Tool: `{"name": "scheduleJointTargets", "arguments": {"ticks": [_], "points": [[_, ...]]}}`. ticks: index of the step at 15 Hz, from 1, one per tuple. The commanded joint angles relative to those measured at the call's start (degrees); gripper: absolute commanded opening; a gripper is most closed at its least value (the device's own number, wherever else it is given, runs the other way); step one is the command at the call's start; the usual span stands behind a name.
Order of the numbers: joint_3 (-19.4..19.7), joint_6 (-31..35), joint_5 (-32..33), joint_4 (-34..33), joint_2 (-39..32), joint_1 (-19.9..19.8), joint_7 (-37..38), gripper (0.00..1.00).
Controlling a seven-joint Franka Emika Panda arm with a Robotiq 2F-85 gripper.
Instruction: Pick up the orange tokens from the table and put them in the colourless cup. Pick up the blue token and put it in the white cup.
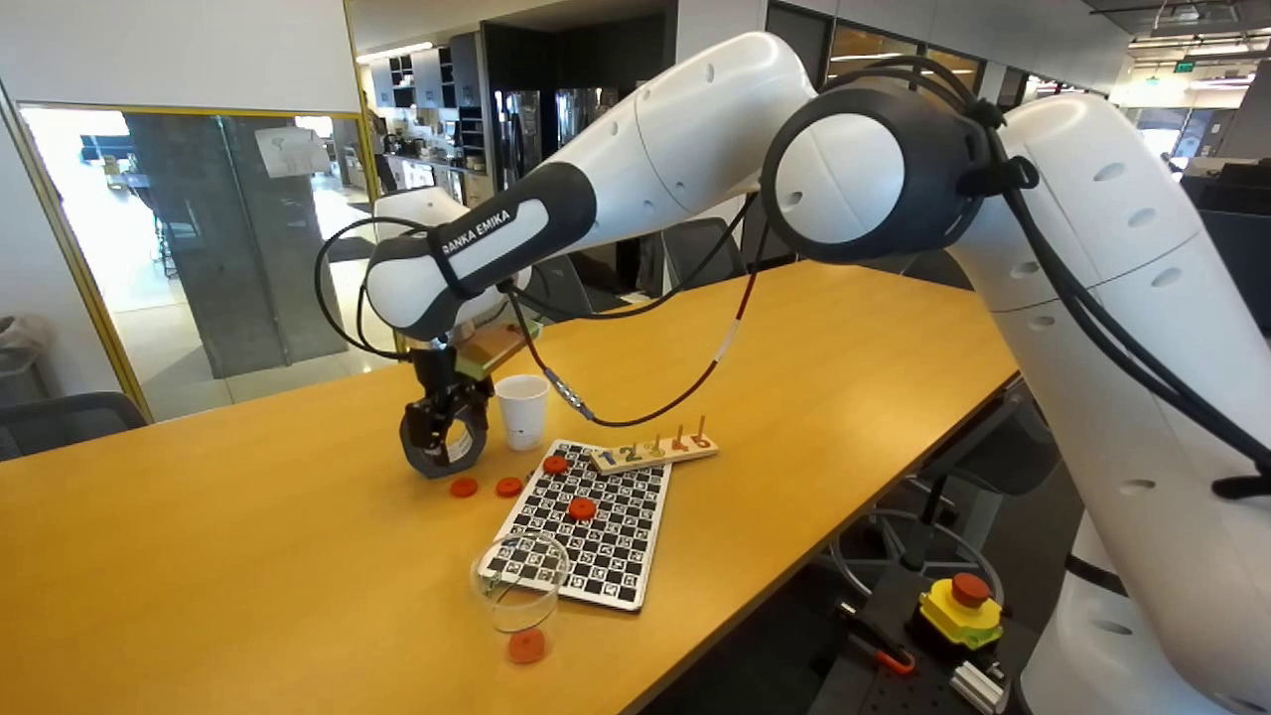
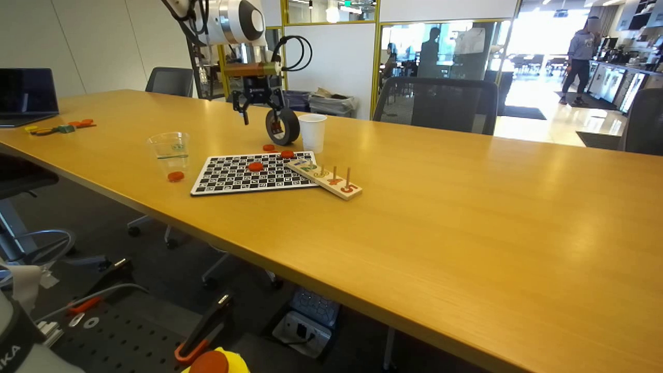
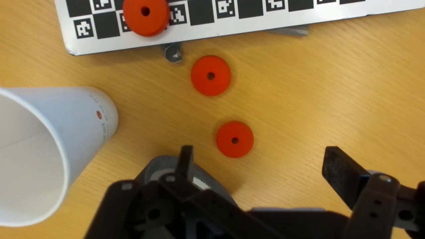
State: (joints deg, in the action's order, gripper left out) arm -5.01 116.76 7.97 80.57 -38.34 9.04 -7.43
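Observation:
My gripper (image 3: 259, 156) is open and empty, above the table (image 3: 298, 99). An orange token (image 3: 234, 139) lies just ahead of the gap between its fingers, nearer the left finger. A second orange token (image 3: 211, 75) lies beyond it. Another orange token (image 3: 146, 16) is on the checkered board's edge, and one more orange token (image 1: 582, 508) is on the board's middle. The colourless cup (image 2: 170, 147) has an orange token (image 2: 175, 176) at its bottom. The white cup (image 3: 89, 109) stands upright, left in the wrist view, and shows in an exterior view (image 1: 523, 412). The blue token is not visible.
A dark tape roll (image 2: 293, 127) stands on edge close to one finger; contact is unclear. The checkered board (image 1: 596, 566) lies flat, with a numbered wooden peg strip (image 2: 326, 178) partly on it. A laptop (image 2: 26, 93) and small tools (image 2: 62, 128) are at the far end.

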Motion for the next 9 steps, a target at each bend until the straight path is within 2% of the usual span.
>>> {"name": "scheduleJointTargets", "arguments": {"ticks": [1,9], "points": [[-0.5,4.7,-1.3,3.0,0.8,-1.1,-0.3,1.0],[-0.7,9.4,-3.0,3.7,-2.1,-2.2,-0.8,1.0]]}}
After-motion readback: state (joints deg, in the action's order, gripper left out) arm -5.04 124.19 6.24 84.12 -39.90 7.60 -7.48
